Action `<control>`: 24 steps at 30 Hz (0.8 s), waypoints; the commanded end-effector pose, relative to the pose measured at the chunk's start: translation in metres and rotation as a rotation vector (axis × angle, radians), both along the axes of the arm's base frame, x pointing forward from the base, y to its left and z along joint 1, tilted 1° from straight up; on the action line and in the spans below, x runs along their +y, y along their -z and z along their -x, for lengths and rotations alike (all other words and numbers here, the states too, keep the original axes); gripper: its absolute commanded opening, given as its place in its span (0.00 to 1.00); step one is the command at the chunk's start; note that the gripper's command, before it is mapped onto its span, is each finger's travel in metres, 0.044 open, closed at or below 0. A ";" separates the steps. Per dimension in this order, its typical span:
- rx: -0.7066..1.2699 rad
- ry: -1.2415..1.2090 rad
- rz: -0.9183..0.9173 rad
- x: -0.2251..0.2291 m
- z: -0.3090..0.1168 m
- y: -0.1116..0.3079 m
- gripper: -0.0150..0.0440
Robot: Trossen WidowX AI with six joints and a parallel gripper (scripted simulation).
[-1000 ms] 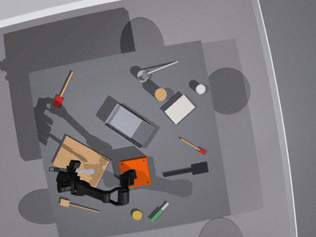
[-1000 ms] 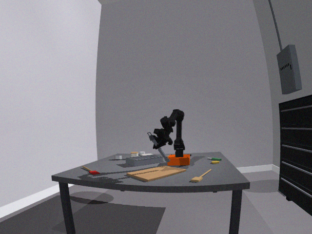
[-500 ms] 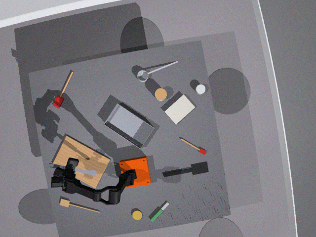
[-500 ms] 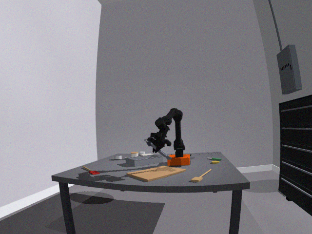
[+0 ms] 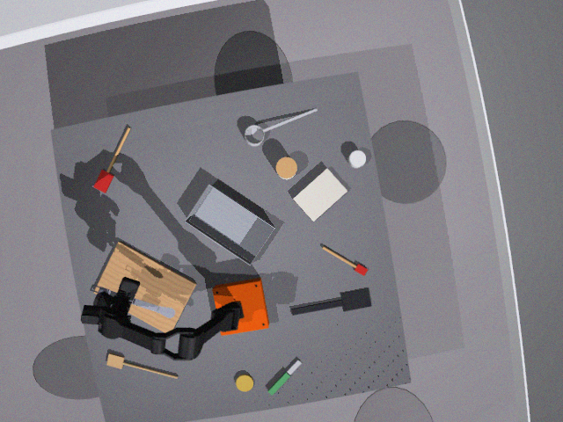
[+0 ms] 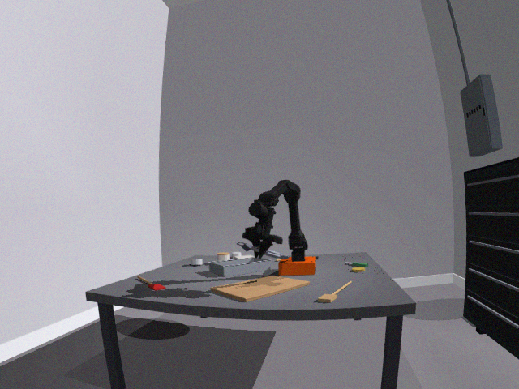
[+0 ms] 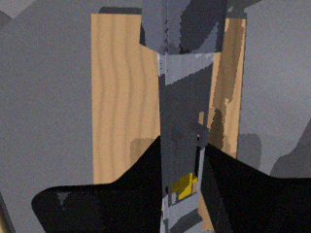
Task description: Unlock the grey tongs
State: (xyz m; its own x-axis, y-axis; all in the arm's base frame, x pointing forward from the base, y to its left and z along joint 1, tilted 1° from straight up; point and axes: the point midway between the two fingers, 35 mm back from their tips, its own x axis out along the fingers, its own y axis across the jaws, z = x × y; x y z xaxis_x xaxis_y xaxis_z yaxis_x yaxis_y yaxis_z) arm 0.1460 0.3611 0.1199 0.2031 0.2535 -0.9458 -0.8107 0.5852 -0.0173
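My gripper [image 6: 259, 253] [image 7: 175, 140] is shut on the grey tongs [image 5: 154, 308] [image 6: 275, 253] [image 7: 187, 102] and holds them in the air above the wooden board [image 5: 119, 261] [image 6: 291, 285] [image 7: 121, 73]. The tongs slant only a little: in the exterior view the end with the small ring is at the left and slightly higher, the other end at the right and lower. A yellow part shows between the arms in the wrist view. How far the arms stand apart is not clear. The arm hides the middle of the tongs in the top view. The roasting tin [image 5: 218, 238] [image 6: 234, 268] holds no tongs.
The orange base [image 5: 252, 313] [image 6: 297, 267] stands right of the board. A wooden brush [image 5: 115, 360] [image 6: 328, 297] lies in front of the board in the top view, and a red-headed tool [image 5: 104, 181] [image 6: 156, 286] lies behind it.
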 end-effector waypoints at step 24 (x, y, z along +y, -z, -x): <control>0.215 0.060 0.209 -0.009 0.000 0.009 0.00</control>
